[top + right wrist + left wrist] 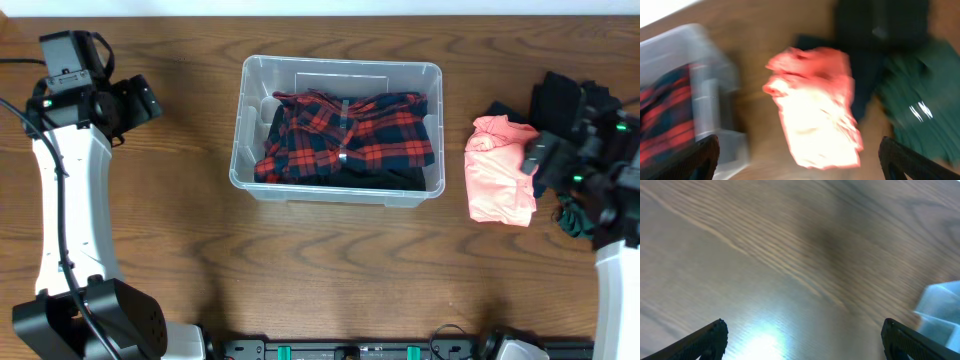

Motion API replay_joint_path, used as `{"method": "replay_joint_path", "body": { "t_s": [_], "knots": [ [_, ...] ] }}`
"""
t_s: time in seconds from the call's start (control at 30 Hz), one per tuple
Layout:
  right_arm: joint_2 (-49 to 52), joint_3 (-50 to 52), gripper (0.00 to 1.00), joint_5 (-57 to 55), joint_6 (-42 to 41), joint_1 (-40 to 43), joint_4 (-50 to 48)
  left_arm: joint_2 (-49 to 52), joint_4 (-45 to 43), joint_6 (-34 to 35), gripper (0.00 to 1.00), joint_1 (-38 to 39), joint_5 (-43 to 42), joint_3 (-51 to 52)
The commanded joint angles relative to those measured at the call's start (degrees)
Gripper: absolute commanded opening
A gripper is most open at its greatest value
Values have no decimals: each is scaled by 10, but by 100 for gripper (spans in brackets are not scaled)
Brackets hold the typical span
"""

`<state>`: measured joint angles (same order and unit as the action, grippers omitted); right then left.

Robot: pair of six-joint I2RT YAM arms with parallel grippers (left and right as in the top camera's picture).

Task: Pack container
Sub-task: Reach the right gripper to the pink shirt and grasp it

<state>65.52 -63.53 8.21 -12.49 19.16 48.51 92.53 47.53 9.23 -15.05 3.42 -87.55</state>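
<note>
A blurred coral garment (815,105) lies on the wooden table (755,30), with the right gripper (800,162) spread wide, its tips flanking the garment's lower end. Left of the garment stands the clear container (705,100) holding red plaid cloth (665,115). A black garment (880,25) lies above the coral one, and a green garment (920,100) to its right.

White arm links (88,200), blk joints (130,322) + cables (62,200), blk L gripper (804,335), green LEDs (577,180)

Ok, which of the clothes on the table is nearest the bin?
The pink one, just right of the bin. The black garment and the green garment lie farther right, beyond it.
</note>
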Motion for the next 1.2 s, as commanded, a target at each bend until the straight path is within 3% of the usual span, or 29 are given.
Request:
{"method": "replay_joint_path", "body": {
  "t_s": [0.0,0.4,0.57,0.93,1.1,1.13,1.17],
  "knots": [
    [22,13,99,31,-41,58,3,0,0,5,98,-6,33,0],
    [190,59,99,59,-5,109,-16,0,0,5,98,-6,33,0],
    [260,59,95,138,65,108,-36,0,0,5,98,-6,33,0],
    [338,59,92,148,101,108,-59,0,0,5,98,-6,33,0],
    [363,59,79,148,109,102,-72,0,0,5,98,-6,33,0],
    [368,59,73,148,109,98,-74,0,0,5,98,-6,33,0],
    [371,59,59,148,109,96,-76,0,0,5,98,-6,33,0]
  ]
}}
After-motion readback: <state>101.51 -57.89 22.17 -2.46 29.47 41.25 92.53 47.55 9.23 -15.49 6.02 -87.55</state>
